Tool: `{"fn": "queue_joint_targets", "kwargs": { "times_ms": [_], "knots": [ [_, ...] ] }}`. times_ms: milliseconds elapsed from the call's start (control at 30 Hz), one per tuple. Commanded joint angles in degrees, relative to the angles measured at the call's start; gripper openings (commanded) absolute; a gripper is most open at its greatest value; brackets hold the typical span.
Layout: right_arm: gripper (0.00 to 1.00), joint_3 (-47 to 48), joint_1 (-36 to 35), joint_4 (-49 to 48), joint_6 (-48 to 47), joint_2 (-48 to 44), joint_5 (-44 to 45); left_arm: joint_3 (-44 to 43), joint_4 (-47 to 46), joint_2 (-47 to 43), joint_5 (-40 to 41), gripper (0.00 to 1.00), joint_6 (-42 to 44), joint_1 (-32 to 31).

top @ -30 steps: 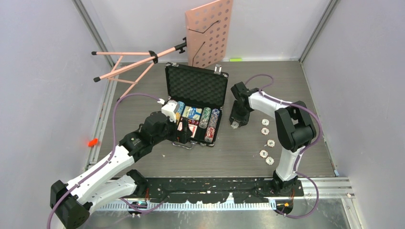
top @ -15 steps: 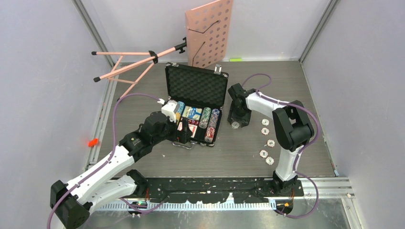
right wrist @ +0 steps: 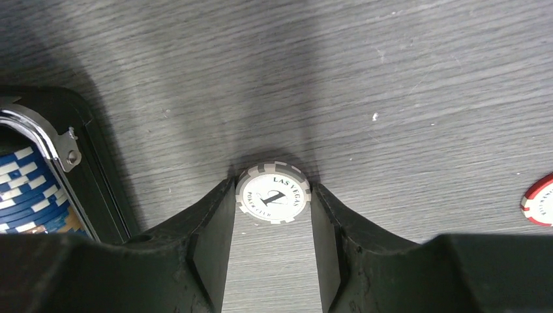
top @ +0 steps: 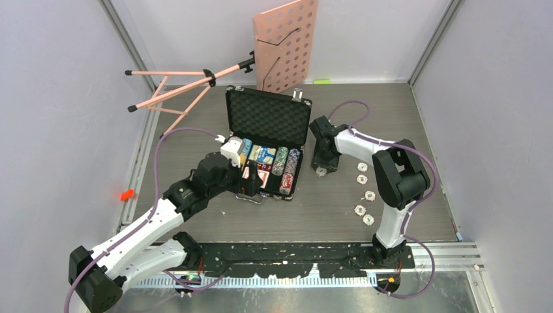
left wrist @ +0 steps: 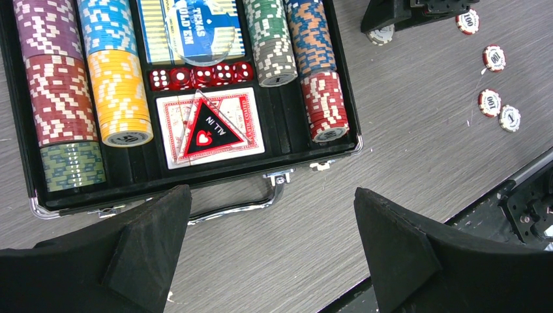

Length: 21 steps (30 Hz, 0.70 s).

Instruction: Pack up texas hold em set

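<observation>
The black case (top: 267, 117) lies open mid-table, its foam lid standing up. Its tray (left wrist: 195, 184) holds rows of striped chips (left wrist: 117, 91), card decks (left wrist: 212, 127) and red dice (left wrist: 201, 75). My left gripper (left wrist: 270, 248) is open and empty, over the case's front edge and silver handle (left wrist: 241, 207); it also shows in the top view (top: 251, 188). My right gripper (right wrist: 272, 195) is shut on a white and grey chip (right wrist: 272, 193), held flat between the fingertips low over the table just right of the case (right wrist: 39, 189). Several loose chips (top: 362, 168) lie right of it.
A pink perforated music stand (top: 285, 45) leans at the back wall, with its spread tripod legs (top: 176, 91) lying at the back left. A red-edged chip (right wrist: 540, 201) lies right of my right gripper. Walls enclose the table on three sides.
My right arm has shifted slightly left toward the case with the chip in its fingers. The left arm has not moved.
</observation>
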<state>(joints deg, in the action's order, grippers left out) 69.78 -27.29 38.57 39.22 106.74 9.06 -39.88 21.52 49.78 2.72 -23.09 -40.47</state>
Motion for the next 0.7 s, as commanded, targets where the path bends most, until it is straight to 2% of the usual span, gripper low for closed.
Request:
{"fn": "queue_joint_targets", "kwargs": {
  "times_ms": [0, 200, 300, 367, 533, 667],
  "knots": [
    [0.46, -4.53, -1.01, 1.92, 1.37, -1.58, -1.66, -0.30, -0.70, 0.42, -0.86, 1.00, -0.24, 0.28],
    [0.42, -4.33, -0.96, 5.12, 1.95, -8.06, -3.19, 1.10, -7.23, 3.35, -7.85, 0.98, -6.59, 0.22],
    [0.42, -3.71, -0.93, 6.26, 3.50, -10.86, -3.63, 1.91, -10.45, 4.92, -8.43, 0.94, -9.85, -0.55],
    [0.40, -3.72, -0.86, 6.36, 4.74, -12.83, -3.98, 2.09, -13.19, 6.26, -7.80, 0.92, -11.73, -2.66],
    [0.37, -5.14, -0.84, 4.82, 8.87, -19.25, -7.83, 2.46, -20.72, 10.04, 0.12, 0.88, -15.66, -11.41],
    [0.35, -8.14, -0.84, 1.77, 14.67, -25.58, -12.68, 4.30, -33.29, 14.10, 0.26, 0.74, -20.91, -12.79]
  ]
}}
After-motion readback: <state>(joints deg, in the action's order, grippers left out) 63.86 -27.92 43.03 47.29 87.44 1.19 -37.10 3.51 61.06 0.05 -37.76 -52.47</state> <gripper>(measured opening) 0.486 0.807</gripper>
